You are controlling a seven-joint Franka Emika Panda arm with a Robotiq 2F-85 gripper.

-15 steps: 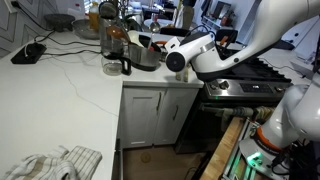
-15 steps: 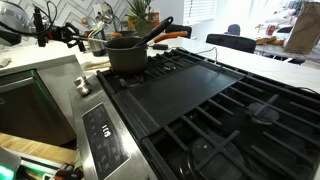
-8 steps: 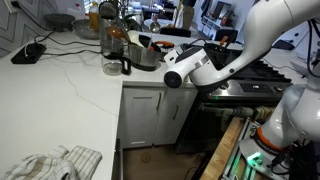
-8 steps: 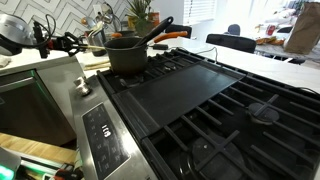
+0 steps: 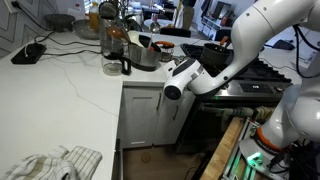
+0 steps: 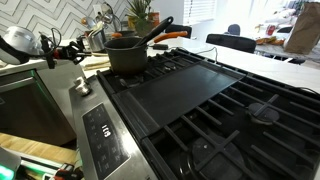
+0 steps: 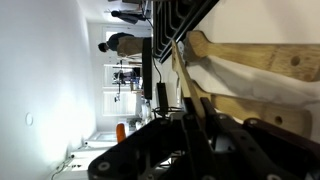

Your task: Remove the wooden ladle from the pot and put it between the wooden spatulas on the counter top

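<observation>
The pot [image 6: 122, 58] is deep and matte black, round in plan with a straight wall. It stands on the dark iron grates of the stove [image 6: 255, 125], at 11 o'clock from the smooth, flat griddle plate [image 6: 190, 90]. A long black handle runs up toward 2 o'clock. The wall hides the pot's inside, but the wooden ladle is out of it, held in the gripper.

The gripper [image 6: 62, 48], dark and angular on a rounded white wrist, hangs at 9 o'clock from the pot and well apart from it. In the wrist view the gripper [image 7: 195, 120] is a blurred dark mass. Its fingers are nearly closed, and hold a wooden utensil.

The worktop [image 5: 70, 90] is smooth white stone with faint grey veins. On it a clear glass jug [image 5: 115, 52] stands just beside a shiny steel pot [image 5: 146, 56], and a crumpled striped cloth [image 5: 55, 162] lies at 7 o'clock.
</observation>
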